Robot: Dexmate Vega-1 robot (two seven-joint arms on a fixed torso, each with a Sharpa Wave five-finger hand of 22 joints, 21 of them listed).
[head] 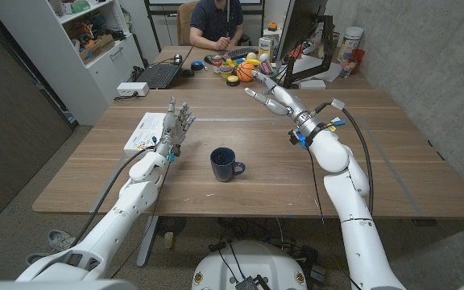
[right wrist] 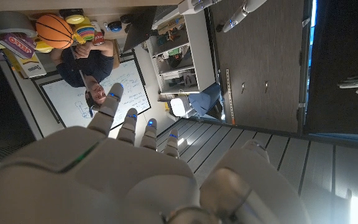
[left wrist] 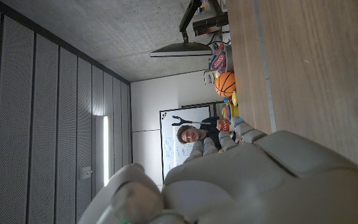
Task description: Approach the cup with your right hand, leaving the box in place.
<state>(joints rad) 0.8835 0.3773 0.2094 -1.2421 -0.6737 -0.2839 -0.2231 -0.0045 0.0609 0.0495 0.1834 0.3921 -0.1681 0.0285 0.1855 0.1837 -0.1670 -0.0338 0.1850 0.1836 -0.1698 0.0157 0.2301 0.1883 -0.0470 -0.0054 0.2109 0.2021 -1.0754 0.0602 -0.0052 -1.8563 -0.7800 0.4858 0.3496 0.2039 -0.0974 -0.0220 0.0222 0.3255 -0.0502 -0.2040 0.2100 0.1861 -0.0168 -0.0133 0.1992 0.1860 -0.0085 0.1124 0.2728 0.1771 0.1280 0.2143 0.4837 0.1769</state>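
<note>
While the dark blue ceramic cup [head: 224, 163] stands upright near the front middle of the wooden worktop [head: 393, 173], its handle turned toward the robot's right, the right hand [head: 268, 92] hangs raised above the far right part of the worktop, well apart from the cup, fingers spread and holding nothing. To the cup's left, the left hand [head: 176, 122] is held level with fingers forward and apart, also holding nothing. Just beyond it, the flat white cardboard box [head: 145, 133] lies near the worktop's left edge. A person [head: 216, 24] sits at the far end.
</note>
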